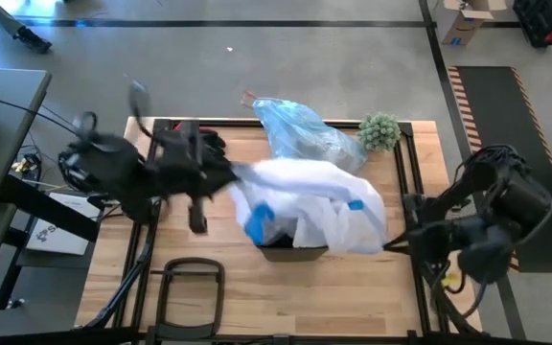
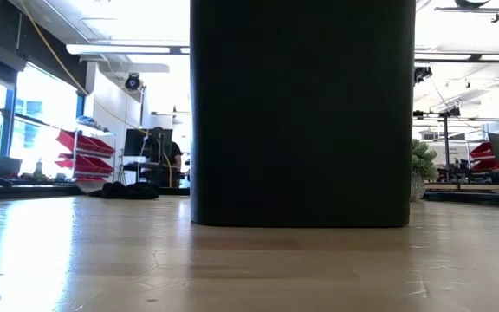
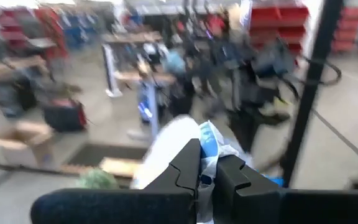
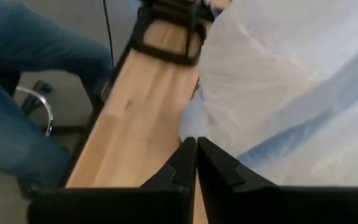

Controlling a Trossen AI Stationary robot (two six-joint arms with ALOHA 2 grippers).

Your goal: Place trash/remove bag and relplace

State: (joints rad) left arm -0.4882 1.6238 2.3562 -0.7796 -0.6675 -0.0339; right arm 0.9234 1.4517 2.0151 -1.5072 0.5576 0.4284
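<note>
A whiter translucent bag with blue bits [image 1: 310, 206] is spread over a black bin [image 1: 290, 252] at the table's middle. In the low view the bin [image 2: 301, 113] stands upright on its base. My left gripper [image 1: 233, 177] is shut on the white bag's left side, and my right gripper [image 1: 394, 240] is shut at its right edge. The light-blue bag [image 1: 300, 129] lies crumpled on the table behind the bin, its reddish tie [image 1: 249, 99] at the far edge. The trash is out of view. My left gripper pinches a bunched fold of the white bag with a blue bit [image 3: 207, 163] between its two fingers, coming level from the table's left. The plastic rises past the fingertips and runs away toward the bin. My right gripper has its fingers shut together where the white bag's thin edge [image 4: 190, 132] comes down to their tips, slanting down from the table's right. How much film lies between them does not show.
A small green plant [image 1: 379, 129] stands at the far right of the table, beside the blue bag. A black frame [image 1: 190, 287] lies at the near left edge. A person's legs in jeans [image 4: 30, 81] are beside the table in the right wrist view.
</note>
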